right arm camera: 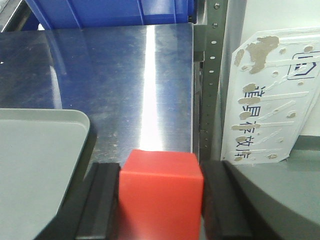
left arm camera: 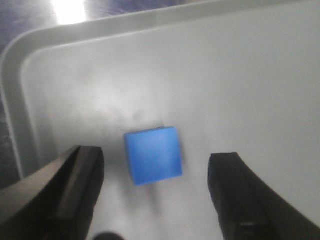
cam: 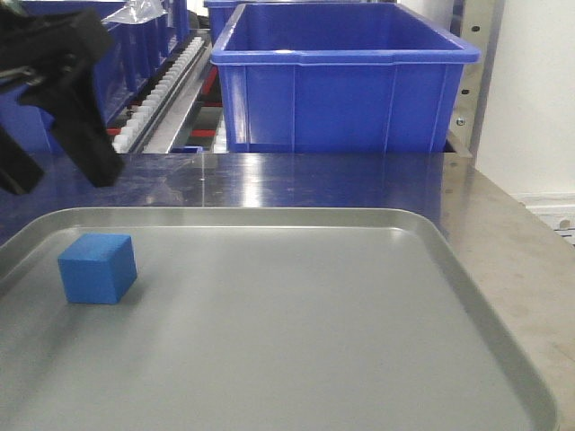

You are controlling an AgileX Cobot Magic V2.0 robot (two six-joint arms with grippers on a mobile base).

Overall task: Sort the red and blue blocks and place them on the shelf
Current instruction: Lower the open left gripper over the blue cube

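The blue block [cam: 97, 268] sits on the left part of the flat grey tray [cam: 359, 359]. My left gripper [cam: 61, 171] hangs open above it, not touching it. In the left wrist view the blue block [left arm camera: 153, 155] shows between and below the spread black fingers [left arm camera: 77, 190]. My right gripper [right arm camera: 160, 200] is shut on the red block [right arm camera: 161, 190], which fills the gap between its pads. It is held over the steel surface [right arm camera: 125, 75], just right of the tray corner [right arm camera: 45, 145]. The right gripper is out of the front view.
A large blue bin [cam: 341, 76] stands on the shelf behind the tray, with white roller tracks [cam: 166, 85] to its left. A perforated steel upright [right arm camera: 210, 75] and a white sign with writing [right arm camera: 270, 100] are to the right of the steel surface's edge.
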